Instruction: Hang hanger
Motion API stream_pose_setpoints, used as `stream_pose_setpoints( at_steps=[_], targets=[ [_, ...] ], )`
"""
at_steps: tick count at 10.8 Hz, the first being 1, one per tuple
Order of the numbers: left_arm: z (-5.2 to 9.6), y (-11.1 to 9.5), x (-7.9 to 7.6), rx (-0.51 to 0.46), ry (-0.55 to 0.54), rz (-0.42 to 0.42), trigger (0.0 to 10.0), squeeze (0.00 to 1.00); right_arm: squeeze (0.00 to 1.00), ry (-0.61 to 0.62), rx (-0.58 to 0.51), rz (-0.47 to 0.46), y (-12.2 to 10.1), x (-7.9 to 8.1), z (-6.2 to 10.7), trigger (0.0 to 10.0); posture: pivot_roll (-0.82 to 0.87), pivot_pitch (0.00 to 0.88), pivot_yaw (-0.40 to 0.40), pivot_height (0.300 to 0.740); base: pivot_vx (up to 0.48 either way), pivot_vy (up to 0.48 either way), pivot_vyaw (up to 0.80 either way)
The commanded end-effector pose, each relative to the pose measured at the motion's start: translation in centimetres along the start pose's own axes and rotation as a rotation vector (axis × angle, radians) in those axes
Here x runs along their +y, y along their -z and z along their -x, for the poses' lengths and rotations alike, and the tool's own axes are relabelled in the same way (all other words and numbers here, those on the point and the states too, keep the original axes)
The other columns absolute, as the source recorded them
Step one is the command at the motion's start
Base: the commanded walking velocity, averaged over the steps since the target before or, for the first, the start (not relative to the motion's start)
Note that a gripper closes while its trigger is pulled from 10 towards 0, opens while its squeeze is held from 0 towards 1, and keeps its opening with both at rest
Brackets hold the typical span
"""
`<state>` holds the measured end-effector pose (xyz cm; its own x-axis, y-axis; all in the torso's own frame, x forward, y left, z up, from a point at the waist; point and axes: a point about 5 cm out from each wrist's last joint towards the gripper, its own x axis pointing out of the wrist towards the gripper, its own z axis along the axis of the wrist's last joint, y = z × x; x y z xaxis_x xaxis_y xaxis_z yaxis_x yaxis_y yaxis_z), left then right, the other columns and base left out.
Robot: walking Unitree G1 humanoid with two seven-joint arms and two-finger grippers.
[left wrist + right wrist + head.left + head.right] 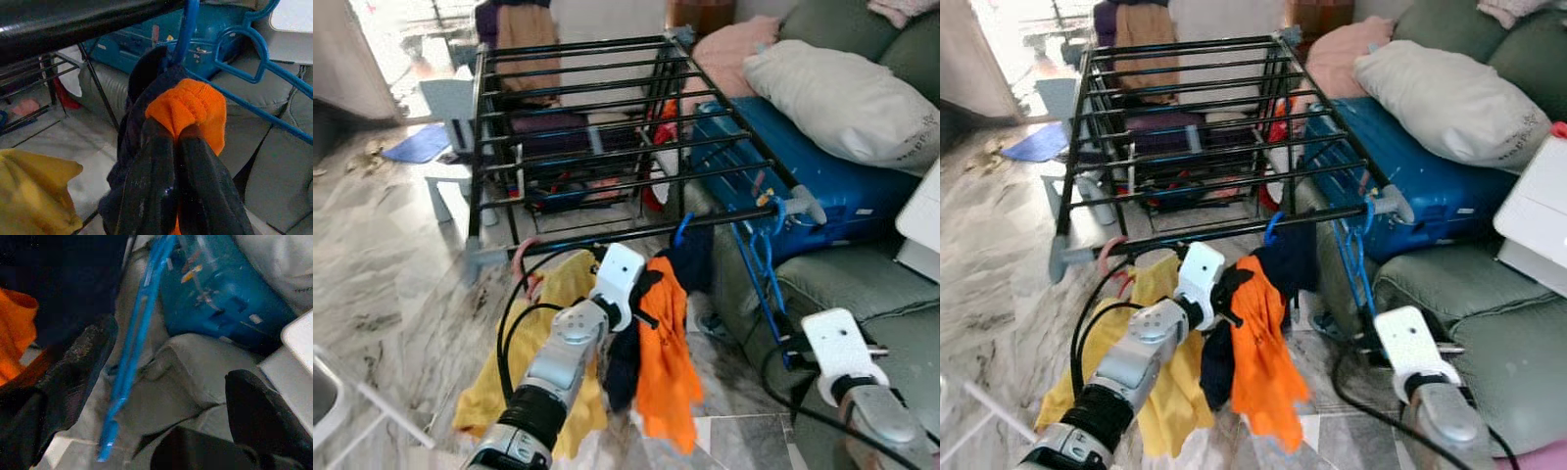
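Observation:
A black drying rack point(607, 98) stands in front of me. A blue hanger point(188, 29) is hooked over the rack's front bar point(636, 232) and carries a navy garment point(690, 257). My left gripper point(175, 134) is shut on a fold of an orange garment just below that bar. One more blue hanger dangles from the rack's right front corner. My right gripper point(166, 382) is open beside it, and that hanger point(137, 342) runs between its fingers without being touched.
A yellow garment point(558, 294) on a pink hook point(522, 257) hangs left of my left arm. A blue suitcase point(842, 196), a pillow point(842, 98) and a green sofa point(842, 284) crowd the right side. To the left lies marble floor point(382, 274).

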<state>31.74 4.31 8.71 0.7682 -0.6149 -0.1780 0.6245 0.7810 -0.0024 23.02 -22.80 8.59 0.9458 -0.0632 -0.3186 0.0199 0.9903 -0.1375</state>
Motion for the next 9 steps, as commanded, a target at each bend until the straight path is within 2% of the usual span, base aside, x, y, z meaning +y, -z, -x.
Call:
stream_pose_setpoints(
  at_steps=[1,3,4,6,8,9],
  targets=[
    [-0.1,-0.8,0.2,-0.021,-0.014,-0.014,10.0,0.00,0.00,-0.061,0.034,0.013,0.0,0.2,-1.1,10.0,-0.08,0.000,0.002,0.740,0.000,0.000,0.00],
    [0.0,-0.9,0.3,-0.019,-0.015,-0.018,10.0,0.00,0.00,-0.104,0.062,0.052,-0.2,0.2,-3.1,10.0,-0.07,0.000,0.002,0.740,0.000,0.000,0.00],
    [0.0,-0.9,0.3,-0.018,-0.015,-0.019,10.0,0.00,0.00,-0.110,0.061,0.058,-0.3,0.2,-3.5,10.0,-0.07,0.000,0.002,0.740,0.000,0.000,0.00],
    [0.3,-0.8,0.4,-0.014,-0.015,-0.026,10.0,0.00,0.00,-0.134,0.059,0.066,-1.1,-0.1,-6.1,10.0,-0.05,0.000,0.000,0.740,0.000,0.000,0.00],
    [0.5,-0.8,0.5,-0.010,-0.018,-0.032,10.0,0.00,0.00,-0.091,0.060,0.067,-1.4,-0.6,-7.4,10.0,-0.03,0.000,0.000,0.740,0.000,0.000,0.00],
    [0.6,-0.8,0.6,-0.008,-0.018,-0.036,10.0,0.00,0.00,-0.081,0.056,0.039,-1.6,-0.5,-8.0,10.0,-0.03,0.000,0.002,0.740,0.000,0.000,0.00]
  ],
)
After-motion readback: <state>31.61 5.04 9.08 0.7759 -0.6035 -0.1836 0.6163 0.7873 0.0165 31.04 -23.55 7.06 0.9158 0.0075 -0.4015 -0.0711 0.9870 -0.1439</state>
